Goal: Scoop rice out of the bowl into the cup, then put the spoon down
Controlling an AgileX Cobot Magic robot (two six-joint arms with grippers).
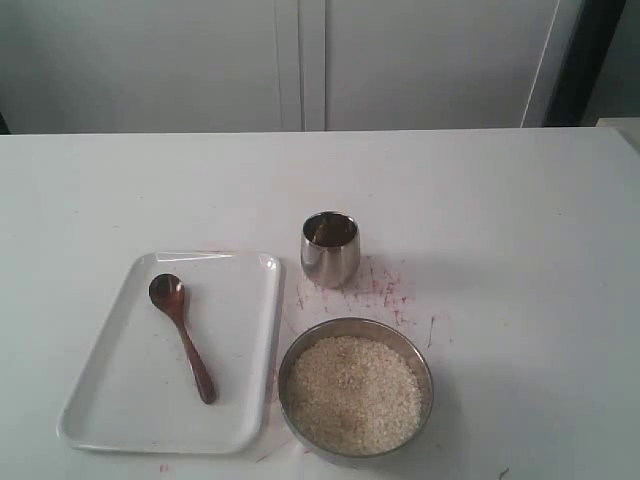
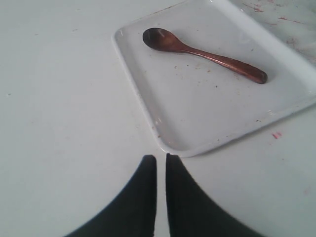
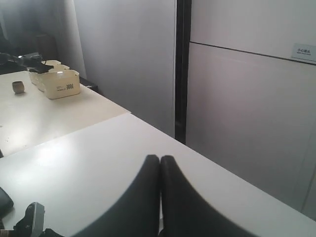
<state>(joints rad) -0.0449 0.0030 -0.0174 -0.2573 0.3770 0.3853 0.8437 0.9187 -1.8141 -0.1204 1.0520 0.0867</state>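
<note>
The spoon (image 2: 205, 54) lies in the white tray (image 2: 207, 108), ahead of the slightly open, empty left gripper (image 2: 160, 157), its handle running crosswise to the gripper's reach. The right gripper (image 3: 159, 157), closed, faces away; the left is nearer.

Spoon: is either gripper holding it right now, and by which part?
Neither. The spoon lies free on the tray; the left gripper is slightly open and empty, and the right gripper is shut on nothing.

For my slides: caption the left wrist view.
Left claw, slightly open, short of the white tray where the wooden spoon lies.
</note>
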